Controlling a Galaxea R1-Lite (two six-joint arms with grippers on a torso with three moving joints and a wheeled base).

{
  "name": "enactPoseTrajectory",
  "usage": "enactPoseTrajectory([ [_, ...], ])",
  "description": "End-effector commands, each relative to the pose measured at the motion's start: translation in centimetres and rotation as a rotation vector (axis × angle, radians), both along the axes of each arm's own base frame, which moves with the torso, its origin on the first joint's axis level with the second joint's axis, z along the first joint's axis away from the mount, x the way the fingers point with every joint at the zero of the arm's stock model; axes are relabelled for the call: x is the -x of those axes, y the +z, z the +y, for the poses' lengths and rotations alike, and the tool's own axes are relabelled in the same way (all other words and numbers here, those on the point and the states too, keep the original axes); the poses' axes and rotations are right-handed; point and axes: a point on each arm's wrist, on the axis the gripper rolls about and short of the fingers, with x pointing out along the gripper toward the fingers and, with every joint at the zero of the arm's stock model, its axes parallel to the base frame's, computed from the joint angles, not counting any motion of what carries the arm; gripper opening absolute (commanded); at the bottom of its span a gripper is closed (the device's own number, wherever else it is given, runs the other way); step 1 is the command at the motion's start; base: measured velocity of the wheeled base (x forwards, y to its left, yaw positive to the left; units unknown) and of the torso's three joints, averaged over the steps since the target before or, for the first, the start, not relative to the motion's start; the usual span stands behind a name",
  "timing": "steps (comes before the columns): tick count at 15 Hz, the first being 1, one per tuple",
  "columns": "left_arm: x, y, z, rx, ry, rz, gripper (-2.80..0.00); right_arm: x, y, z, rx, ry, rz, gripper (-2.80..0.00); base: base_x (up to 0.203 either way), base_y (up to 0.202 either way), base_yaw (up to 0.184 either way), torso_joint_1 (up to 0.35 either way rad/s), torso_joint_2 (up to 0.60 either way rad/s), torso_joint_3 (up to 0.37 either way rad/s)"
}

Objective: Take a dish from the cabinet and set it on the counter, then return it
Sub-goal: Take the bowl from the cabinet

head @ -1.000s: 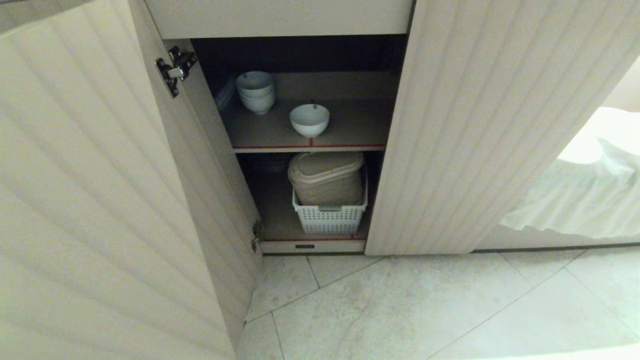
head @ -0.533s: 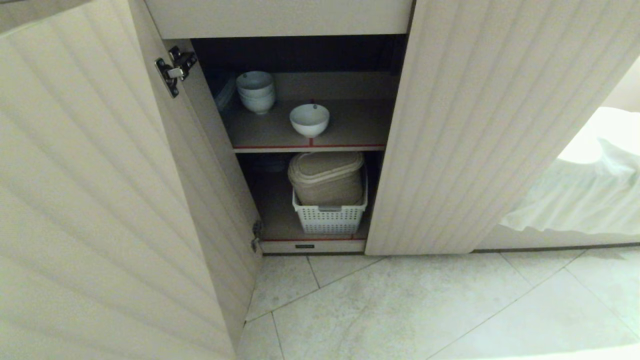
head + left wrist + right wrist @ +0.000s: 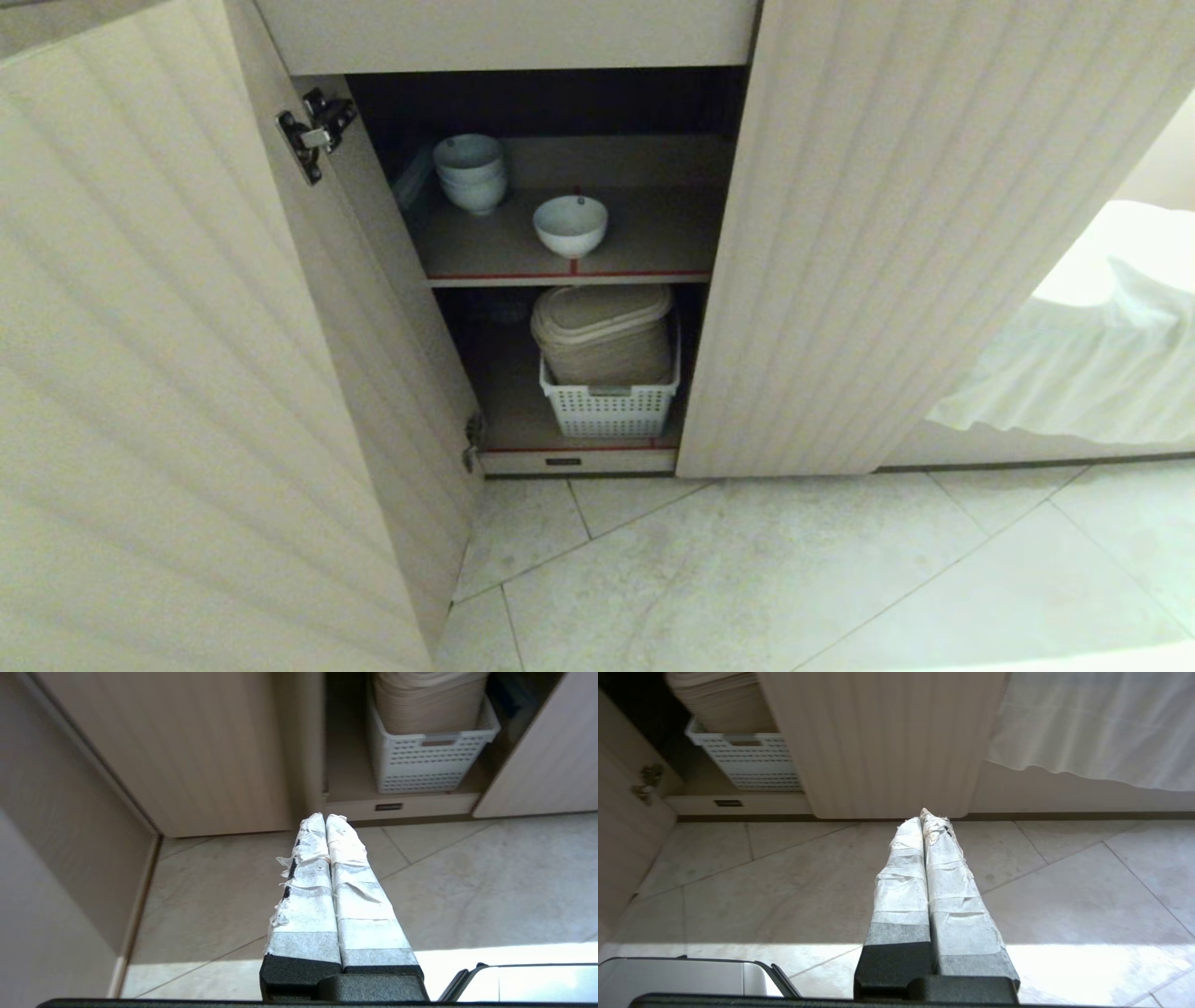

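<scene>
Facing: the cabinet (image 3: 523, 42), the left fluted door swung wide and the right one shut, the head view looking straight into the gap between them.
Dish: a small white bowl (image 3: 570, 226) stands upright on the upper shelf (image 3: 653, 247), near the red-taped front edge and about midway across.
Stack: more white bowls (image 3: 470, 173) sit nested at the back left of that same shelf, apart from the single bowl.
Lower shelf: a white perforated basket (image 3: 609, 411) holds a stack of beige lidded containers (image 3: 602, 331) that rises above its rim.
Left door: the left door (image 3: 168, 373) fills the left of the head view, a metal hinge (image 3: 316, 131) showing near its top inner edge.
Right door: the right door (image 3: 887, 233) is shut, and past it hangs white draped cloth (image 3: 1074, 373).
Left pincer: the left pincer (image 3: 325, 820) has its taped fingers pressed together, holding nothing, low over the tiled floor (image 3: 467, 882) and pointing at the cabinet's base just short of the basket.
Right pincer: the right pincer (image 3: 923, 817) is likewise pressed together and empty, low over the tiles, aimed at the foot of the right door.
Reach: neither pincer is near the dish.
</scene>
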Motion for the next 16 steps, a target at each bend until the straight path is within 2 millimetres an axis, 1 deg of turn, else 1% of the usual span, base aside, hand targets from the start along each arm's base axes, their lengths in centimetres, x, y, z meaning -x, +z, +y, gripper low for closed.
enactPoseTrajectory([
  [1, 0.0, 0.0, 0.0, -0.001, 0.001, 0.0, -2.8, 0.0, 0.0, 0.0, 0.0, 0.0, 0.0, -2.8, 0.002, -0.105, -0.007, 0.002, 0.0, 0.006],
  [16, 0.0, -0.01, 0.0, -0.001, 0.001, 0.0, -2.8, 0.0, 0.0, 0.0, 0.0, 0.001, 0.0, -2.8, 0.0, -0.193, 0.0, 0.002, 0.0, 0.002],
])
